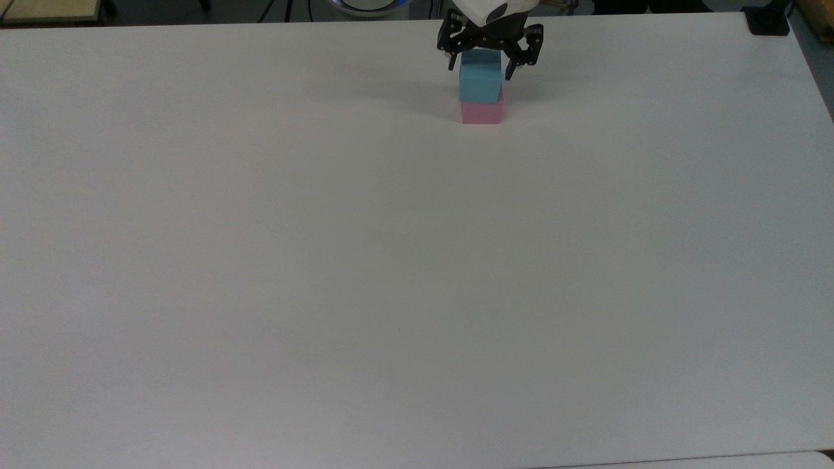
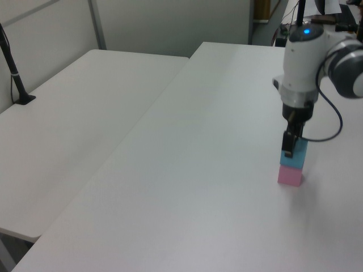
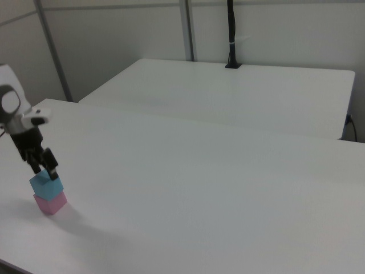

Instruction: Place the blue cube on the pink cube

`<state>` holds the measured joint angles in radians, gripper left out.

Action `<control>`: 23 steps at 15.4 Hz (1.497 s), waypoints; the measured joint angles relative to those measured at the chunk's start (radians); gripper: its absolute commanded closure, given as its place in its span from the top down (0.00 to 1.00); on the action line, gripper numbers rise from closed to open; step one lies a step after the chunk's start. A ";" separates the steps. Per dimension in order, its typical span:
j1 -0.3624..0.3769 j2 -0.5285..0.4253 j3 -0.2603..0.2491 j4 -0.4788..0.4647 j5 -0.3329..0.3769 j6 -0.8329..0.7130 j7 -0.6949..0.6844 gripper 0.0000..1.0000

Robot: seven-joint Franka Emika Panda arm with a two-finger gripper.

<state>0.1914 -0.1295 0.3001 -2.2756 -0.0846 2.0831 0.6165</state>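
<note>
Blue cube (image 1: 480,79): sits on top of the pink cube (image 1: 481,113), slightly turned against it.
Pink cube: flat on the white table (image 1: 391,260), near its far edge in the top view.
Gripper (image 1: 487,63): fingers spread apart, straddling the blue cube's upper part, not clamping it.

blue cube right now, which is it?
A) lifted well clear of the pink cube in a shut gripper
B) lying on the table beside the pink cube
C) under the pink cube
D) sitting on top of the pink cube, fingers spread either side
D: the blue cube rests on the pink cube, and the gripper is open, its fingers spread apart on either side of the blue cube's top in the top view.
</note>
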 measured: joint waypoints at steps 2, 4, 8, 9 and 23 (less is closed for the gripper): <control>-0.031 -0.006 -0.005 0.113 0.000 -0.101 0.001 1.00; -0.065 -0.010 -0.013 0.222 0.000 -0.190 0.000 1.00; -0.199 -0.013 -0.025 0.414 0.018 -0.334 -0.099 1.00; -0.229 -0.013 -0.043 0.447 0.027 -0.351 -0.147 1.00; -0.246 0.053 -0.200 0.588 0.036 -0.360 -0.564 1.00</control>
<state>-0.0545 -0.0769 0.0998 -1.6871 -0.0489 1.7229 0.0522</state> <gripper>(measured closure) 0.000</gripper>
